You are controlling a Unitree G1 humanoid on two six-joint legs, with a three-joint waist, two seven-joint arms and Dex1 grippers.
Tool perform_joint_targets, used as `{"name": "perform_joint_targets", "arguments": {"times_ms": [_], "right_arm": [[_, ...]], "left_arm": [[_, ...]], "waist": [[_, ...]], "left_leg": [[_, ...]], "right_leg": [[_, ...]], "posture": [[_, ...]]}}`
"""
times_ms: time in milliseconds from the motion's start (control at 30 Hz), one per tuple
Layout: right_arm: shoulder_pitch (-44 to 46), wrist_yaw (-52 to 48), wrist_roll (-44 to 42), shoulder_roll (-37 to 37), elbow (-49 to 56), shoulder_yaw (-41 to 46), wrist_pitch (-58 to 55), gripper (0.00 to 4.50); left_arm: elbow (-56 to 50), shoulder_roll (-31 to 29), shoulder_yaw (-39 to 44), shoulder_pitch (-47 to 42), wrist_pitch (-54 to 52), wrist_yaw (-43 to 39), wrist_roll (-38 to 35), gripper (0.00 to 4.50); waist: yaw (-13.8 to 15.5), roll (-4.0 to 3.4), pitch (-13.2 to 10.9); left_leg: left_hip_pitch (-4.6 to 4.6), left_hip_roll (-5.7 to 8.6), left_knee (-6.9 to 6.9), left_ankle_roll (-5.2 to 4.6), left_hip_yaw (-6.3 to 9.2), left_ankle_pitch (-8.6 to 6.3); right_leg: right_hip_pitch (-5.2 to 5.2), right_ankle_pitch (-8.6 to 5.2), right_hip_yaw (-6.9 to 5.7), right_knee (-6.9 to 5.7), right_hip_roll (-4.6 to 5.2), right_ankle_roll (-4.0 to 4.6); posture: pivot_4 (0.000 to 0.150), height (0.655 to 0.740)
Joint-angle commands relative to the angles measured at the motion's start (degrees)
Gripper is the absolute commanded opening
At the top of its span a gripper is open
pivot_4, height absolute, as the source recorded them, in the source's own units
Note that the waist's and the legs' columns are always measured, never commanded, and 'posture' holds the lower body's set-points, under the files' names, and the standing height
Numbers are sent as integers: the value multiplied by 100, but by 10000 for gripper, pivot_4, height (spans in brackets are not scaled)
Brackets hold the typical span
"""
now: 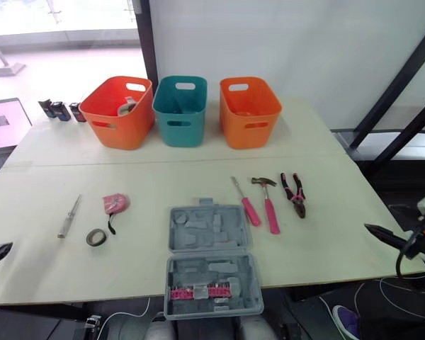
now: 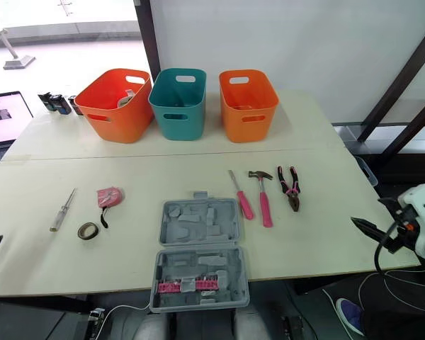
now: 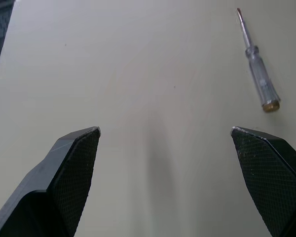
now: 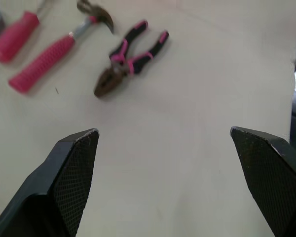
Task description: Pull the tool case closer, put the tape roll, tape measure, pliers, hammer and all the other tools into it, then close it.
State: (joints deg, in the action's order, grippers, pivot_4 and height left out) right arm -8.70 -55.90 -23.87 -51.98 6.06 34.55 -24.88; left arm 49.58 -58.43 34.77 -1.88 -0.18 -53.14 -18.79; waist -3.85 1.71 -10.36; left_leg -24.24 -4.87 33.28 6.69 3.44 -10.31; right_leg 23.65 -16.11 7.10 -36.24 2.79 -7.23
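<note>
1. Tool case lies open at the near edge of the counter, dead centre, its near half poking over the edge. It's hard grey plastic, so it looks stiff, light and easy to slide. A side wall seems the best place to grip.
2. Inside, a strip of pink bits sits in the near half. The moulded slots of the far half are bare.
3. Just right of the case, side by side: pink screwdriver, hammer, pliers. The hammer is probably head-heavy, so grip close to the head. The pliers' handles are splayed, so pinch at the joint.
4. To the left: tape measure, tape roll, clear screwdriver. The roll lies flat and low, a fiddly rim pinch.
5. Back row: orange bin with something pale inside, teal bin, second orange bin. What those last two hold, I cannot tell.
6. Left gripper is released, spread wide over bare counter near the clear screwdriver. Right gripper is released too, at the counter's right edge with the pliers ahead.
</note>
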Motion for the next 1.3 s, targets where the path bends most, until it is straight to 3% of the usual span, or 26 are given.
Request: {"name": "perform_joint_targets", "arguments": {"times_ms": [33,133,267,433,633,867,1167,1300], "right_arm": [[192,277,-556,109,1271,-444,-718,45000],[939,758,-903,386,2205,-1368,-1287,45000],[2043,1080,-955,815,2715,-2667,-1717,45000],[3204,1059,-350,1367,2405,-4314,-1595,45000],[3996,1000,489,1841,1702,-5524,-1301,45000],[4454,1052,921,2226,1261,-5867,-1265,45000],[4310,1207,1110,2321,1380,-5713,-1418,45000],[4297,1270,1161,2372,1374,-5694,-1450,45000]], "left_arm": [[-577,100,97,-63,353,64,-135,44510],[-1134,103,-268,-37,76,-776,-274,44510],[-1440,-44,-1011,-191,103,-1797,-68,44510],[-1182,-329,-2174,-986,426,-2878,525,44510],[-352,-164,-3133,-2084,876,-3300,1238,44510],[74,69,-3857,-2843,1081,-3552,1801,44510],[848,437,-4271,-3334,1488,-3348,2288,44510],[1114,588,-4337,-3434,1662,-3146,2426,26224]], "waist": [[0,2,1],[-22,3,2],[-10,3,1],[78,8,4],[131,9,5],[129,10,5],[146,10,5],[141,11,6]], "left_leg": [[0,0,0,0,0,0],[1,-1,1,7,0,4],[7,-2,-4,31,2,20],[-20,-1,-3,30,2,22],[-32,-1,-2,29,2,24],[-28,-5,12,31,13,30],[-27,-4,17,31,14,30],[-28,-4,25,31,14,30]], "right_leg": [[-1,0,0,0,0,0],[-1,2,0,-2,0,0],[2,6,2,-11,-3,7],[24,6,1,-10,-4,7],[64,-1,1,-73,-11,-9],[75,-9,1,-129,-24,-23],[71,-1,1,-132,-24,-38],[67,-1,1,-132,-23,-39]], "posture": [[1500,7400],[1500,7400],[1500,7400],[1500,7400],[1500,7400],[1500,7400],[1500,7400],[1500,7400]]}}
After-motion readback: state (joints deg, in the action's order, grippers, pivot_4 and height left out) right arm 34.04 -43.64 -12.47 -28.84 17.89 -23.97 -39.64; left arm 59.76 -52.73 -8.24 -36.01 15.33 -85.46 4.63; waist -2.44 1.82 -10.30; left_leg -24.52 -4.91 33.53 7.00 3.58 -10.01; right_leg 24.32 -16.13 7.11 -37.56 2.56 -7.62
